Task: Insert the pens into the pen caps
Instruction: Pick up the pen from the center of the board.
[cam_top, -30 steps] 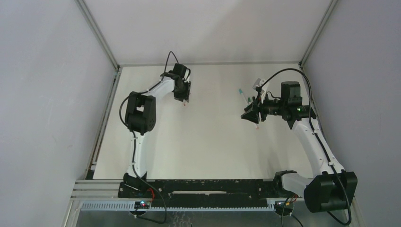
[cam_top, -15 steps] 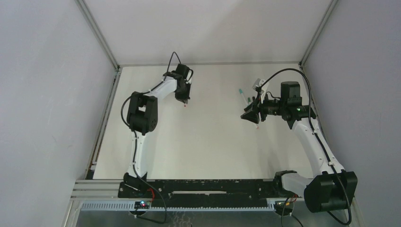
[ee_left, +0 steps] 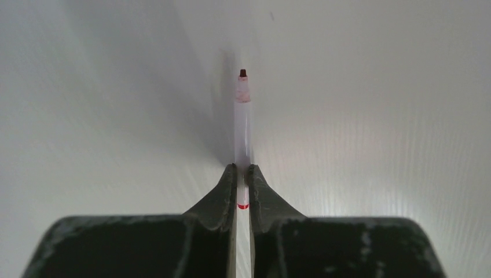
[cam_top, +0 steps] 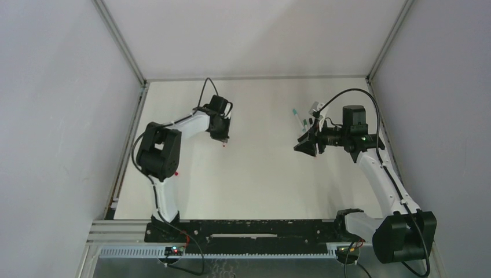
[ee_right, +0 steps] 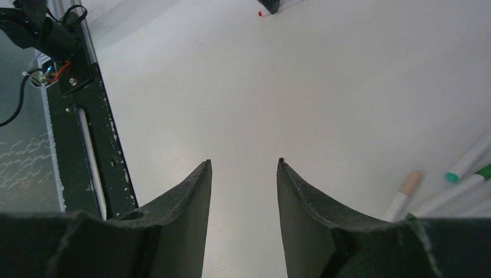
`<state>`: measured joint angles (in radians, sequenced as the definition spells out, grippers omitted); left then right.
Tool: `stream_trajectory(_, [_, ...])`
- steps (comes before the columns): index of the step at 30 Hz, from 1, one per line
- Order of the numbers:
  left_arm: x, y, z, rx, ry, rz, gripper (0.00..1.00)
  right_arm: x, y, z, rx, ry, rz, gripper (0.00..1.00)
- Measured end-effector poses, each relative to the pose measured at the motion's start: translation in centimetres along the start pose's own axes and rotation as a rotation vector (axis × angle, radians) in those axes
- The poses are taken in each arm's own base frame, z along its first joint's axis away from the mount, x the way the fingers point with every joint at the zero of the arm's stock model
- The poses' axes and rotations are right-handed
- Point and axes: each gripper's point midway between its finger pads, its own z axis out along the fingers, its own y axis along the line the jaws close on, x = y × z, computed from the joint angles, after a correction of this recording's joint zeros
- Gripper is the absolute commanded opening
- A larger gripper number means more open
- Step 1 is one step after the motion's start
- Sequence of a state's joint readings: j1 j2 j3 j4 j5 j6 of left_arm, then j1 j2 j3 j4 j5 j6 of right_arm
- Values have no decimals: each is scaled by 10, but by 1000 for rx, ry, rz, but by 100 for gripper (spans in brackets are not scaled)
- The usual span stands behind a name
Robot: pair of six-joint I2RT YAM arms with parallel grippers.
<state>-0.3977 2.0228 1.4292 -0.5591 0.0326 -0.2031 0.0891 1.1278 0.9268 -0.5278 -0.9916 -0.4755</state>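
One thin white-barrelled pen with a red tip [ee_left: 243, 119] sticks straight out past the left gripper [ee_left: 242, 169], whose black tapered fingers are pinched tight on its smooth barrel. At least three more white pens [ee_right: 410, 184], with peach, teal and green ends, lie bunched just right of the right gripper [ee_right: 243, 165]. Its jaws are spread wide, holding nothing, over the matte white table [ee_right: 289, 87].

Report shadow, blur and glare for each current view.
Left wrist: the white-barrelled red-tipped pen in the left gripper throws a soft grey shadow leftward; its barrel looks slightly smeared. Right wrist: the open right gripper is sharp; white pens at the edge are cropped. Top external: even light, no glare.
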Motion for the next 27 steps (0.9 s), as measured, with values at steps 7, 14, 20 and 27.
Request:
stream_trajectory(7, [37,-34,-48,163,-178,-31,0,-11,18,-4,-44,-73,-4,52])
stream_trajectory(14, [61,-96,-119,453,-483,-4,0,-25,46,-12,-102,-183,-39,54])
stream_trajectory(20, [78,-149,-176,681,-677,25,0,-37,56,-15,-157,-220,-36,56])
stream_trajectory(27, [85,-200,-228,853,-839,26,0,-42,63,-14,-198,-245,2,67])
